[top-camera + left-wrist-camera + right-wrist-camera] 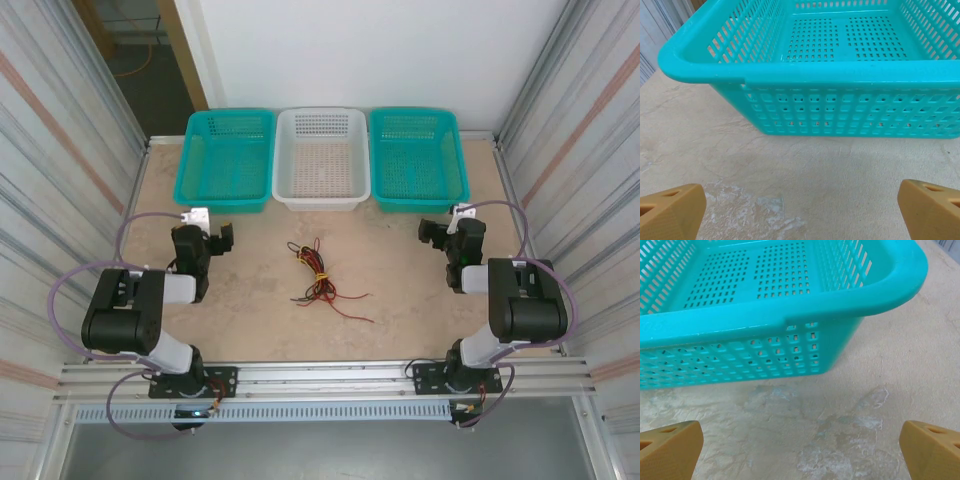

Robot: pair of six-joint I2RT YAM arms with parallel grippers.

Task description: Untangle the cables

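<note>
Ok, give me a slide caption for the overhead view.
Tangled cables lie mid-table between the left pincer and right pincer, both open, with a white basket between two teal baskets behind.

The black and grey left arm [130, 312] is folded at the elbow with its wrist reaching forward. The left gripper [212, 224] has its tan wedge-shaped fingers [670, 212] spread wide, with nothing between them. The matching right arm [522, 300] mirrors this pose, and the right gripper [445, 222] is likewise spread wide and empty
</note>
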